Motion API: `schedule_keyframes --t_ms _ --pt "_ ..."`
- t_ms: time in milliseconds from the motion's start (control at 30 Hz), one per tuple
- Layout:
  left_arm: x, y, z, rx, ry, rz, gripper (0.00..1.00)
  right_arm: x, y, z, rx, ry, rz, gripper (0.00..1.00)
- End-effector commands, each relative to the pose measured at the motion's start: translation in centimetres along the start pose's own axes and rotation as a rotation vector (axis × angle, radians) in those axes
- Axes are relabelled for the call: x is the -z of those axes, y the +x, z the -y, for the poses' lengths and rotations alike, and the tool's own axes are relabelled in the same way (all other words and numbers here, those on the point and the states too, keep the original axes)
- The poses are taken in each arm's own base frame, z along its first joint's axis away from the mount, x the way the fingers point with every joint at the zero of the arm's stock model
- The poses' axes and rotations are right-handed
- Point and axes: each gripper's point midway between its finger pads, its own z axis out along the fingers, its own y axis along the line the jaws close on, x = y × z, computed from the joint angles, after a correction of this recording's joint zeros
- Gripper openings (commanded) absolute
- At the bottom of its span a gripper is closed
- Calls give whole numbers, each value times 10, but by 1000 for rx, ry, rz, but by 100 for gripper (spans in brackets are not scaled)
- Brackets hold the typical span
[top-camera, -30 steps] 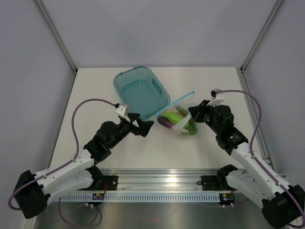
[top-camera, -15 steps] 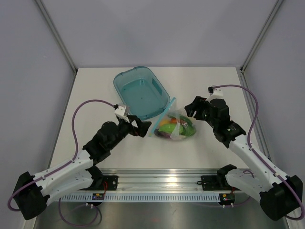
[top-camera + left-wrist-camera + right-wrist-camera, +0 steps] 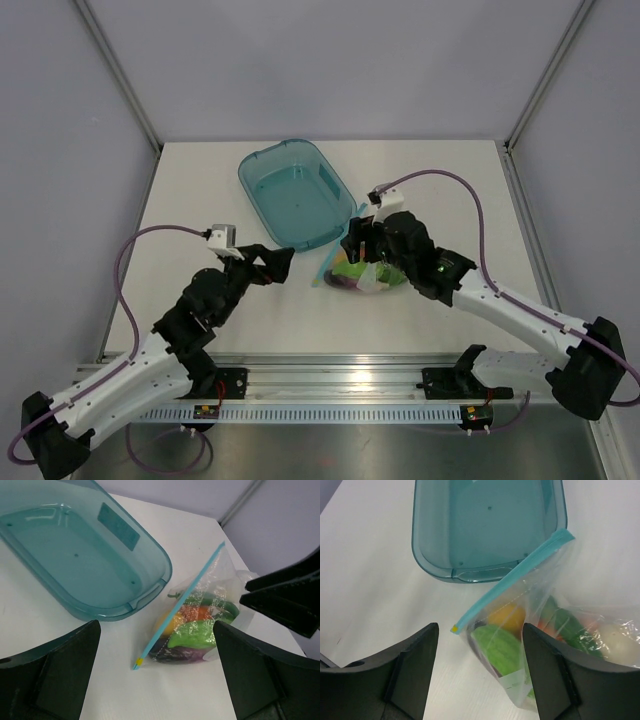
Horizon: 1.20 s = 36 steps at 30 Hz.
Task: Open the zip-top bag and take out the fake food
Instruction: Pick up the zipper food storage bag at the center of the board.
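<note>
- Top external view: the white table (image 3: 190,190) is smooth, so a sideways nudge would likely skate the load instead of opening it.
- The teal tub (image 3: 290,195) sits just beside the target, and a wide approach could knock its rim.
- The zip-top bag (image 3: 352,276) lies between the arms. It looks sealed, and its thin film may crumple or tear if it is pinched.
- The right gripper (image 3: 480,630) hovers over the bag with its jaws spread, holding nothing. Clamping both layers would keep the bag closed.
- The left gripper (image 3: 156,627) is also spread and empty, apart from the bag.
- The fake food (image 3: 497,647) is bunched inside and could spill or roll.
- The zip strip (image 3: 512,577) slants towards the tub. It is narrow and easy to miss.
</note>
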Motion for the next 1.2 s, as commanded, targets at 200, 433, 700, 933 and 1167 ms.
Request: schedule_keyframes --t_ms 200,433,700,933,1167 --pt "13 -19 -45 111 -257 119 99 -19 -1 -36 50 313 -33 75" --pt "24 -26 -61 147 -340 152 99 -38 -3 -50 -72 582 -46 73" --pt "32 -29 -67 163 -359 180 99 -60 32 -39 -76 778 -51 73" --pt "34 -29 -69 158 -373 178 99 -70 41 -33 -74 870 -25 73" --pt "37 -30 -72 163 -381 189 99 -86 51 -14 -89 897 -52 73"
